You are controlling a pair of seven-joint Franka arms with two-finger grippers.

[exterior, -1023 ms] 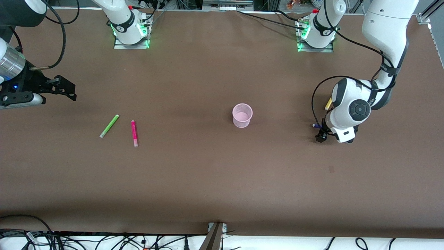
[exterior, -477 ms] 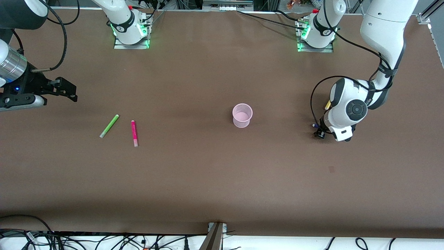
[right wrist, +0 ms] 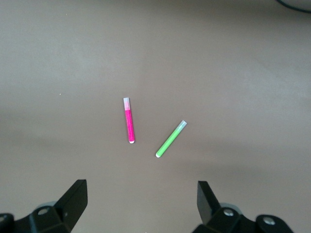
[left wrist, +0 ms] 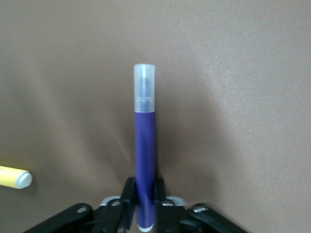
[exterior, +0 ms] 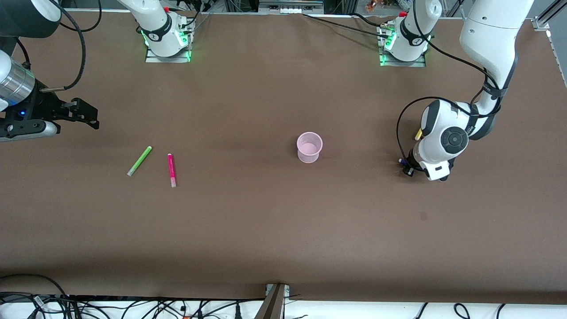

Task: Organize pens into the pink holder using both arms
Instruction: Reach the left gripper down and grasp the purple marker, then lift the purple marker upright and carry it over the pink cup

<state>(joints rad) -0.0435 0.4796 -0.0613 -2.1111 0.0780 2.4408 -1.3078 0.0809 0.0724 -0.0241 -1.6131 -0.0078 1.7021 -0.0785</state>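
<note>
The purple pen [left wrist: 145,145] lies flat on the table at the left arm's end, and my left gripper [left wrist: 145,194] is down on it, shut on its barrel near the tail. In the front view the left gripper [exterior: 406,170] sits under the wrist, with only the purple pen's tip [exterior: 401,160] showing. The yellow pen [exterior: 418,132] lies beside it, partly hidden by the arm. The pink holder [exterior: 309,147] stands upright mid-table. The green pen [exterior: 139,161] and magenta pen [exterior: 171,170] lie toward the right arm's end. My right gripper [exterior: 91,117] hangs open above the table there.
The brown table top [exterior: 266,221] is bare around the holder. The two arm bases [exterior: 167,40] stand along the table's edge farthest from the front camera. Cables hang along the near edge [exterior: 177,305].
My left gripper has shut on the purple pen, and its wrist has settled slightly lower. The right arm has barely moved.
</note>
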